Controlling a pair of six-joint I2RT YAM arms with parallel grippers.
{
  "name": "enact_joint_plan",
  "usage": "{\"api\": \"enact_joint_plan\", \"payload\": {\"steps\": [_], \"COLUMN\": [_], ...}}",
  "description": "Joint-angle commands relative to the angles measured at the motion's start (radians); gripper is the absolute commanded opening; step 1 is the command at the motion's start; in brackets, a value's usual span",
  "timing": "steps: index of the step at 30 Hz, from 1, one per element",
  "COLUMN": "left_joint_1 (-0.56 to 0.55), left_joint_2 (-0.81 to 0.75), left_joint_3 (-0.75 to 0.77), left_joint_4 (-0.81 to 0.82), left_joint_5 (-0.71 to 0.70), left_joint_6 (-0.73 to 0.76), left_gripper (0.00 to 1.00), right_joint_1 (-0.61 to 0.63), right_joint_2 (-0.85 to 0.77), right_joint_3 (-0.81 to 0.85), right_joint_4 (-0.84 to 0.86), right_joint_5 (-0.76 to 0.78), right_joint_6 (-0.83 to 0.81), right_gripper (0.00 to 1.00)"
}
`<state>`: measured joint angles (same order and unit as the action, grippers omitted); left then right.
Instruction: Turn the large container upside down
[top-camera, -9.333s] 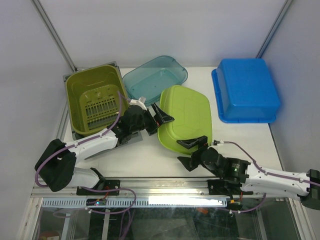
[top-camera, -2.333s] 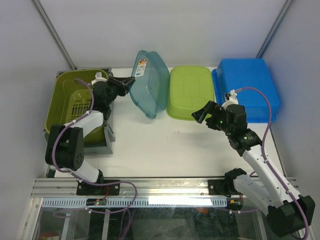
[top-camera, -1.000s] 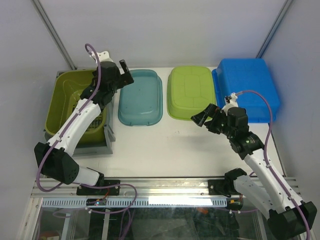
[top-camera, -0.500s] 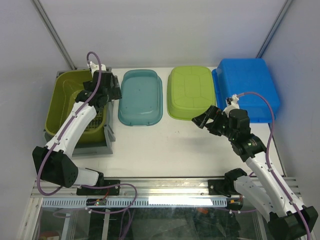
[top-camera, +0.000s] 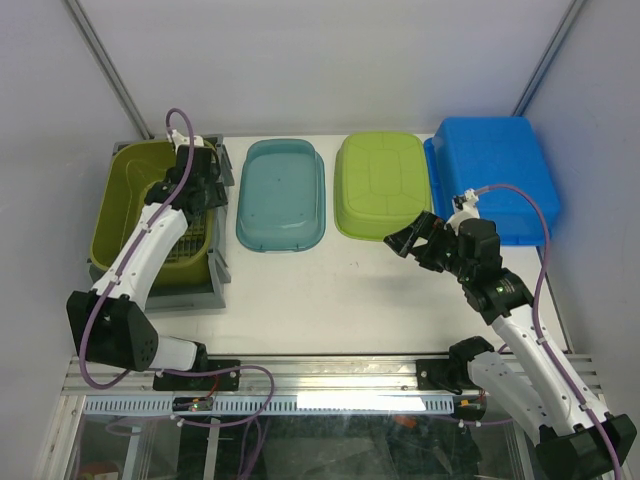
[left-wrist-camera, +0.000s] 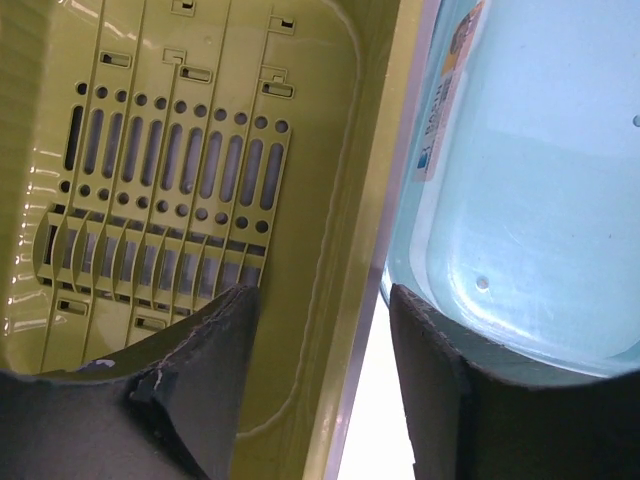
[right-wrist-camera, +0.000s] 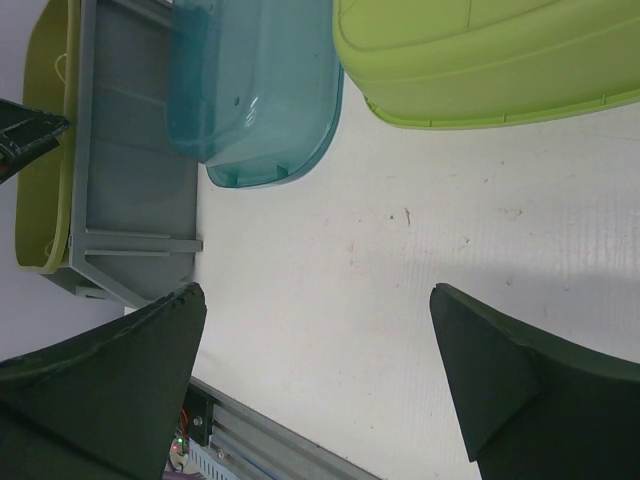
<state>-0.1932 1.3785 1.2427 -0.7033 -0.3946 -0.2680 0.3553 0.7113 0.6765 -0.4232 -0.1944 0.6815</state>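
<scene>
The large olive-green container (top-camera: 135, 215) stands upright, open side up, at the far left, with a slotted insert on its floor (left-wrist-camera: 170, 180). My left gripper (top-camera: 210, 192) is open over its right rim. In the left wrist view the gripper (left-wrist-camera: 322, 385) straddles that right wall, one finger (left-wrist-camera: 205, 385) inside the container and one (left-wrist-camera: 435, 395) outside, not closed on it. My right gripper (top-camera: 412, 238) is open and empty above bare table, as its wrist view (right-wrist-camera: 315, 350) shows.
The olive container sits in a grey tray (top-camera: 216, 268). A teal container (top-camera: 282, 195), a lime-green one (top-camera: 380, 185) and a blue one (top-camera: 490, 180) lie upside down in a row to its right. The teal one (left-wrist-camera: 530, 200) lies close beside my left gripper.
My left gripper has let go of the teal container, now lying upside down, and moved left over the olive container's right rim. The right arm has moved across and up.
</scene>
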Motion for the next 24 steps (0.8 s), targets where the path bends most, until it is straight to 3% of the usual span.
{"api": "enact_joint_plan", "payload": {"steps": [1,11,14,18,24], "left_joint_1": [0.019,0.031,0.032,0.031,0.025], "left_joint_2": [0.003,0.04,0.033,-0.011,-0.066], "left_joint_3": [-0.002,-0.006,0.004,0.072,0.256], "left_joint_4": [0.051,0.077,0.077,0.055,-0.025], "left_joint_5": [0.036,0.086,0.107,0.141,0.191], "left_joint_6": [0.028,0.032,0.032,0.04,0.084], "left_gripper": [0.55,0.32,0.14,0.0,0.0], "right_joint_1": [0.004,0.004,0.004,0.004,0.004], "right_joint_2": [-0.016,-0.026,-0.024,-0.024,-0.015], "right_joint_3": [0.014,0.013,0.019,0.025,0.019], "right_joint_4": [0.025,0.024,0.018,0.018,0.036], "right_joint_5": [-0.002,0.003,0.002,0.004,-0.005], "right_joint_6": [-0.002,0.0,-0.002,-0.002,0.009], "right_gripper": [0.99,0.99,0.99,0.99,0.99]}}
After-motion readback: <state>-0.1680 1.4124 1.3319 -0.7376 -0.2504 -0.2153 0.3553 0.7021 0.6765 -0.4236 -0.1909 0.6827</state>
